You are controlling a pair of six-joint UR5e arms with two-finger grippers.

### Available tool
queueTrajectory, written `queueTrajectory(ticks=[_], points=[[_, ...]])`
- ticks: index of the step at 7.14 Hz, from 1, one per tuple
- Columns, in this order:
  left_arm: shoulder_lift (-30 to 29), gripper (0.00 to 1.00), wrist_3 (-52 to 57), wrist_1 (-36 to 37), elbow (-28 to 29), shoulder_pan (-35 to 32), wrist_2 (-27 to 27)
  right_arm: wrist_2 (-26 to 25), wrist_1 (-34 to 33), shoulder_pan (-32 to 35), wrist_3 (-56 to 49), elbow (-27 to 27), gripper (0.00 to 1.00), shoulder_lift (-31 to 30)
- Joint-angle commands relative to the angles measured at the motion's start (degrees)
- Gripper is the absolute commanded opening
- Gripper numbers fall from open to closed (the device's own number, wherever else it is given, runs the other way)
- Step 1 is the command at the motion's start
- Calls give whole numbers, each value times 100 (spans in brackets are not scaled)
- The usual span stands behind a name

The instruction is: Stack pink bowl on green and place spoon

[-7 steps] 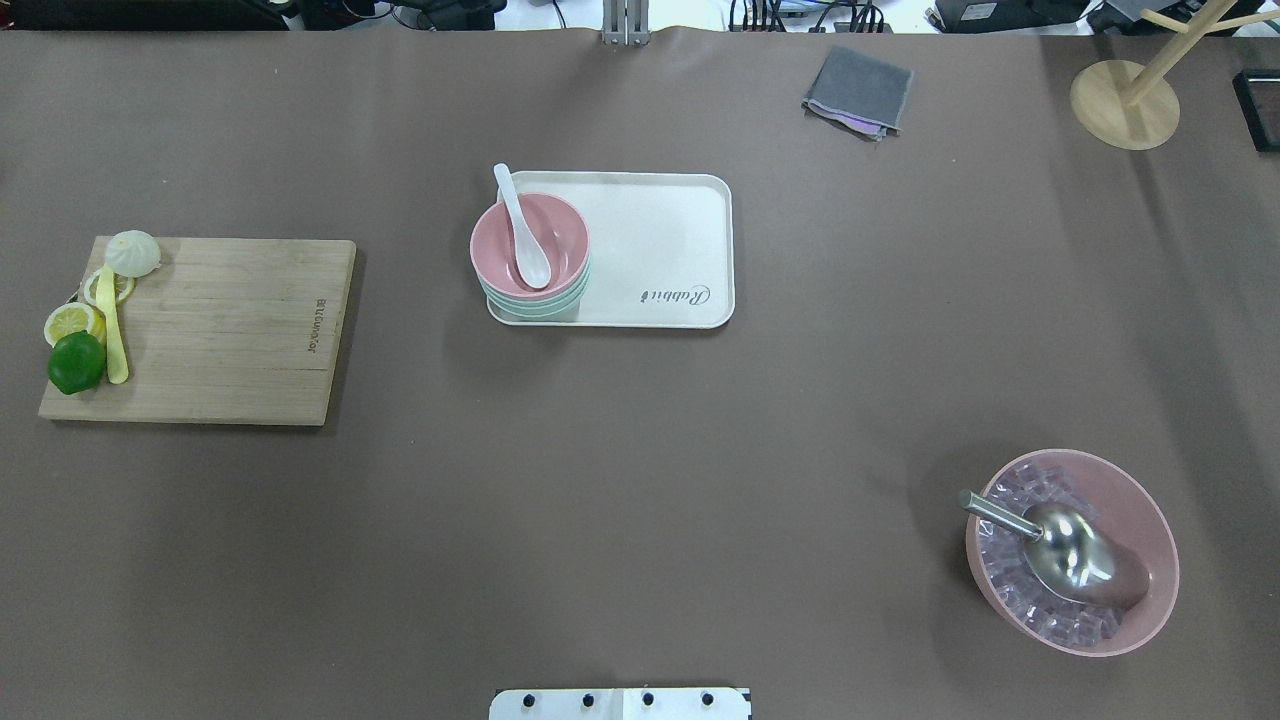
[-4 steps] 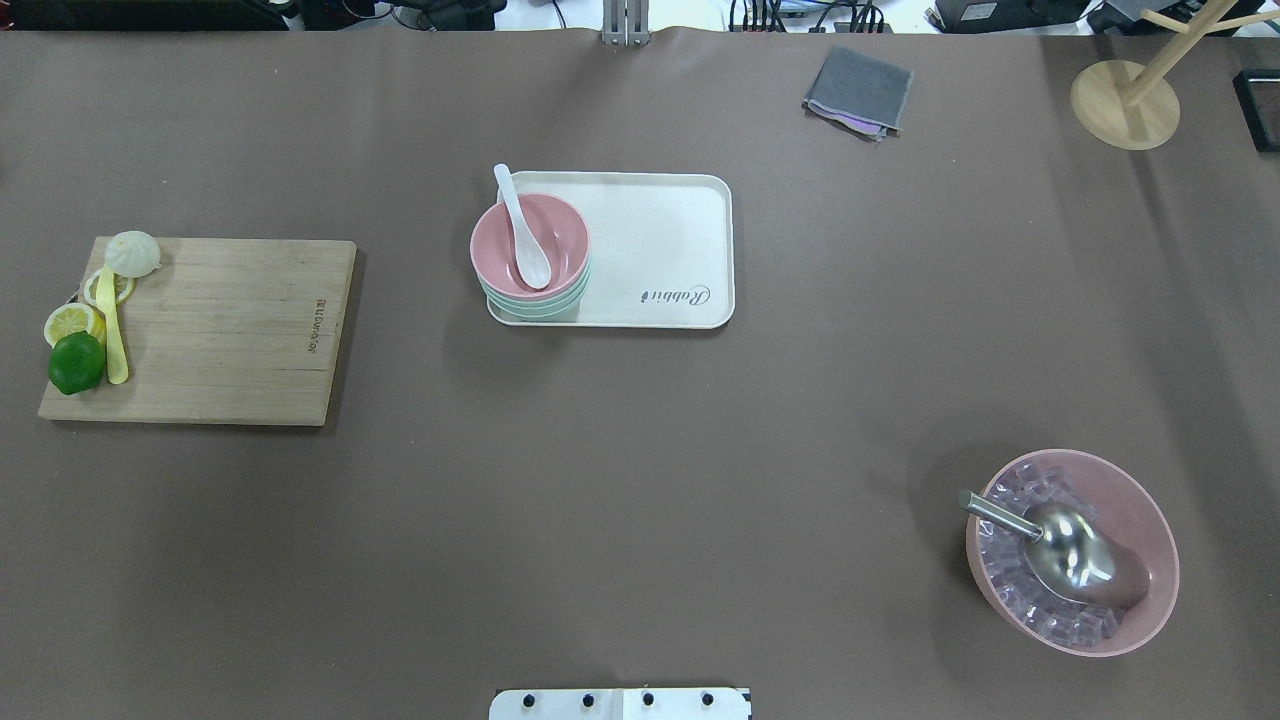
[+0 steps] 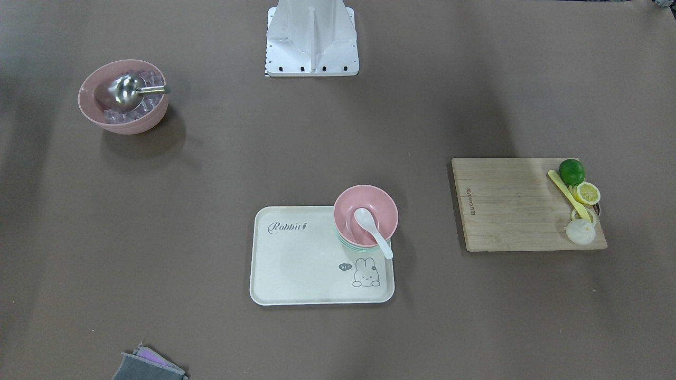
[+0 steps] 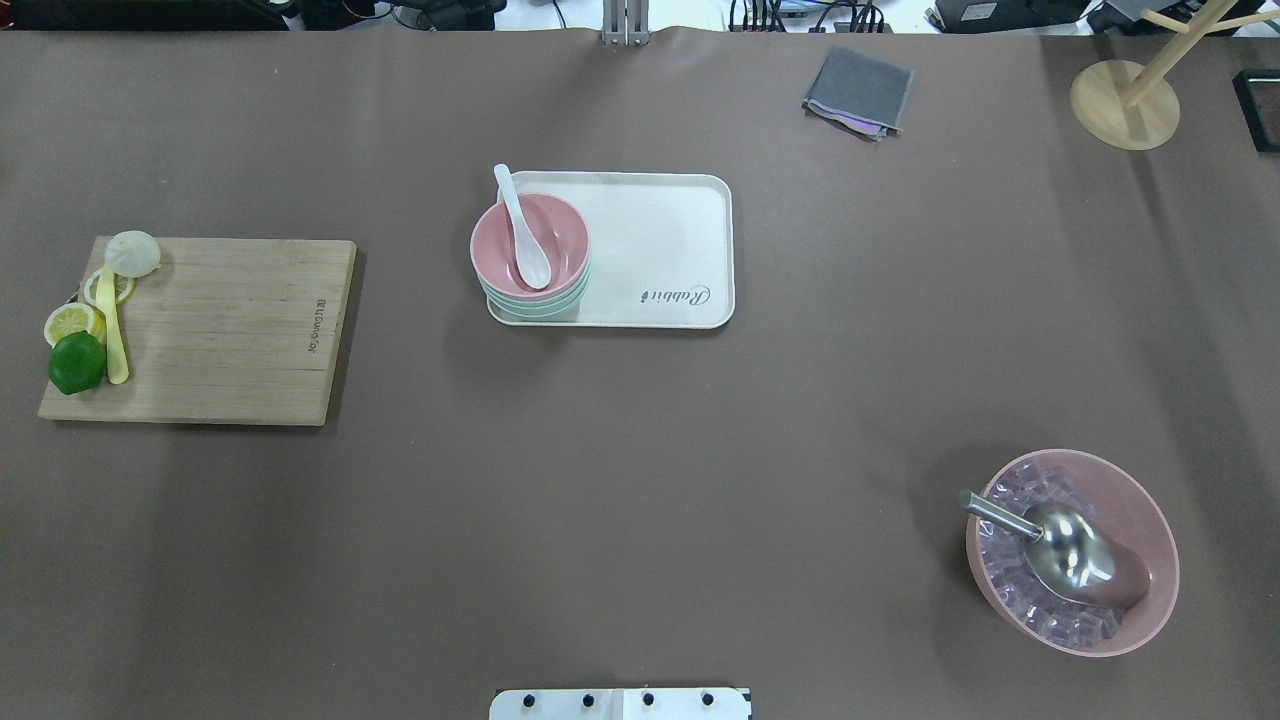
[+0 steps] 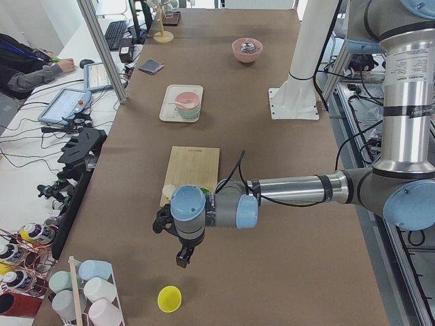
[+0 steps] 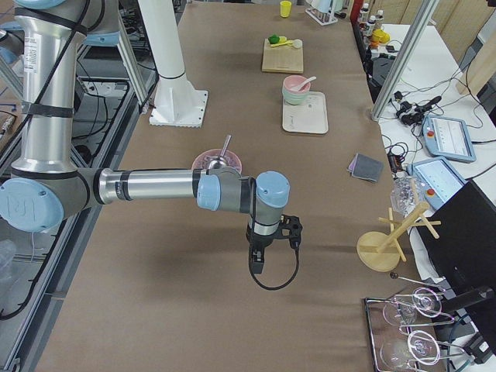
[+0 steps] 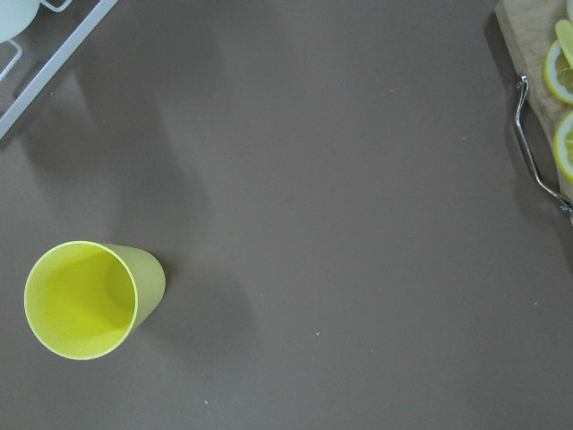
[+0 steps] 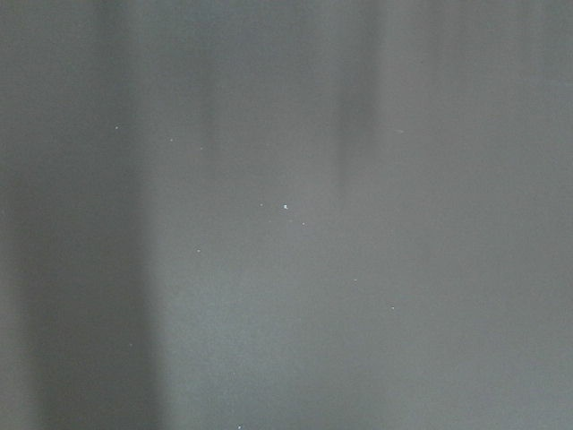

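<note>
Overhead exterior: spoon in pink bowl; handle points away (slightly leftward).

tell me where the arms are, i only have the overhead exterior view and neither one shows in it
observer: the left arm is stretched along the table beyond the cutting board. the left hand hangs over bare table between that board and a yellow cup.
operator: ok and the right one
observer: the right arm reaches out beyond the ice bowl, at the other end of the table. the right hand points down over bare table, short of the wooden rack. whether either hand is open i cannot tell, since only the side views show them.
</note>
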Motion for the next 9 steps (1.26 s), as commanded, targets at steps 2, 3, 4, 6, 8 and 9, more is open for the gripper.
queueTrajectory(ticks=[2, 3, 4, 6, 8, 9], points=[[-106, 98, 24, 263, -24, 3, -21, 0, 0, 0, 7, -2, 100, 15], [-107, 98, 15, 210, -23, 3, 40, 0, 0, 0, 7, 15, 100, 15], [-115, 98, -63, 166, 90, 12, 49, 0, 0, 0, 7, 16, 100, 15], [-124, 98, -353, -141, 100, 30, 242, 0, 0, 0, 7, 16, 100, 15], [-133, 98, -1073, 653, -109, 30, 199, 9, 0, 0, 7, 33, 100, 15], [-133, 98, -1083, 1232, -407, 30, 16, 9, 0, 0, 7, 33, 100, 15]])
